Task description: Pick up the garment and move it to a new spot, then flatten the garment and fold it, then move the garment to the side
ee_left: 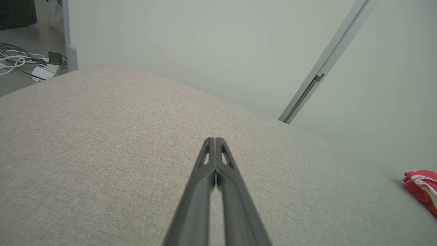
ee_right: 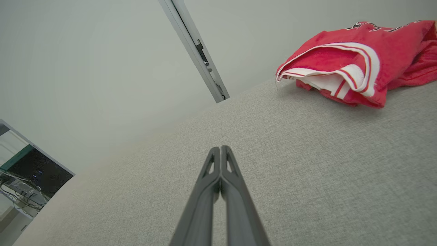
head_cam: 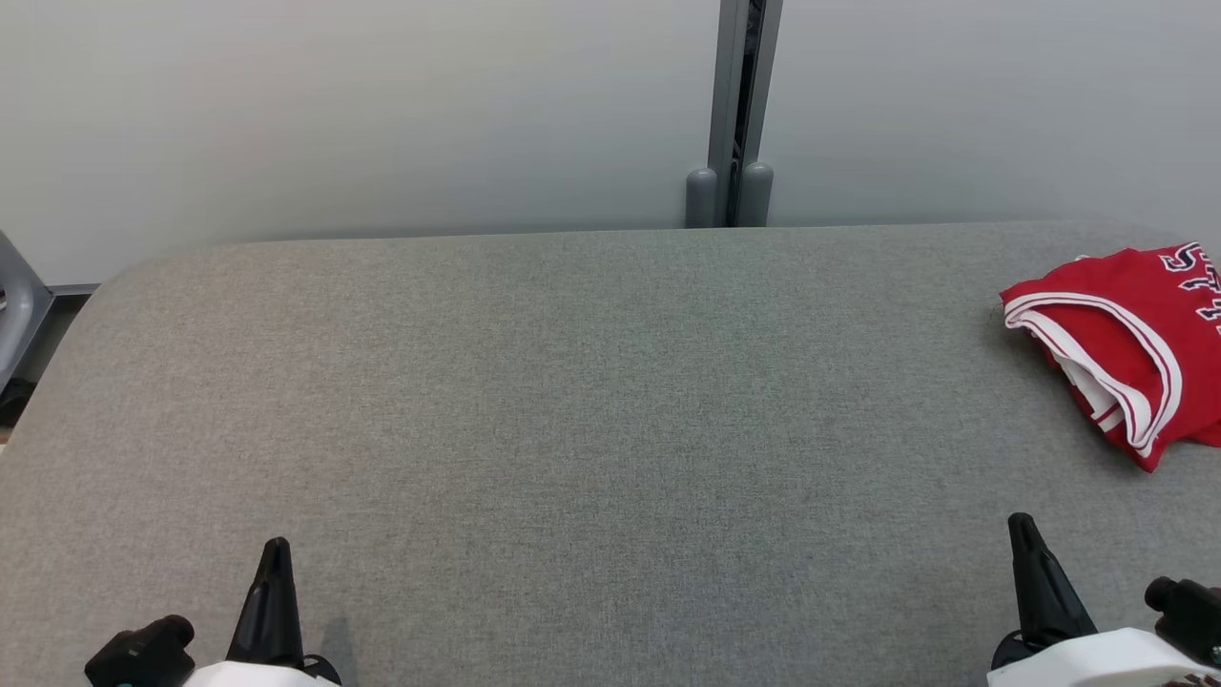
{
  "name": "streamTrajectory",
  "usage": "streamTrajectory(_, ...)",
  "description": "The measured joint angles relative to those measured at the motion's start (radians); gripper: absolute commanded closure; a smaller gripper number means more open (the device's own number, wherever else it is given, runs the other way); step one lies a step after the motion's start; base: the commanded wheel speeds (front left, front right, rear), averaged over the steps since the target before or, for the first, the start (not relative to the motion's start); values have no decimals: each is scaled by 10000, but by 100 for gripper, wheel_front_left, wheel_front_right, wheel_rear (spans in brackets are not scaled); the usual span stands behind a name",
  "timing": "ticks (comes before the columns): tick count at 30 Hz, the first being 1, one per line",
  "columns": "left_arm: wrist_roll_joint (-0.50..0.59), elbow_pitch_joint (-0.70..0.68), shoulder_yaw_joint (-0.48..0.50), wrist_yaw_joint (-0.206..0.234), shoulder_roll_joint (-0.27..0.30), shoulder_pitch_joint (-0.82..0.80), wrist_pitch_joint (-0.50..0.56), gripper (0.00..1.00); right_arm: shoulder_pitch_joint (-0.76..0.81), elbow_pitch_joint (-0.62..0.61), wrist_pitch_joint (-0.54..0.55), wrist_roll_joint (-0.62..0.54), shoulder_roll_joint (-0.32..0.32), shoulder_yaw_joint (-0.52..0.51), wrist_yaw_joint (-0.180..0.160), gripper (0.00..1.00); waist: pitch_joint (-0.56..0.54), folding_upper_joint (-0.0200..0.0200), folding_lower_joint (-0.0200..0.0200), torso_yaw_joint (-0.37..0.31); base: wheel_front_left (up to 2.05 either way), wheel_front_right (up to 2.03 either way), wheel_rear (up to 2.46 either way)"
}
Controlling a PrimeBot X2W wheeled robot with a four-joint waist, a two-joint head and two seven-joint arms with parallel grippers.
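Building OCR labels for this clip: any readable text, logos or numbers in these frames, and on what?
"S" (likely): a dark, white-edged letter on the red jersey, at the head view's right edge.
Rest of that lettering: cut off by the picture's edge and folded, unreadable.
Same lettering in the right wrist view: too oblique to read.
Nothing else readable.

garment point(head_cam: 1130, 334): red jersey, white-and-red striped trim (dark lettering on top)
state: bunched in a loose heap
place: 2 o'clock, at the table point(head_cam: 572, 429) edge
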Motion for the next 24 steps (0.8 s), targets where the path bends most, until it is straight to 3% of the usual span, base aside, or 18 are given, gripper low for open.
streamTrajectory(24, -3593, -115, 125, -236, 50, -419, 951, 100, -368, -100, 943, 3195, 77, -412, 0, 100, 3, 0, 0, -60, 0, 0, 0)
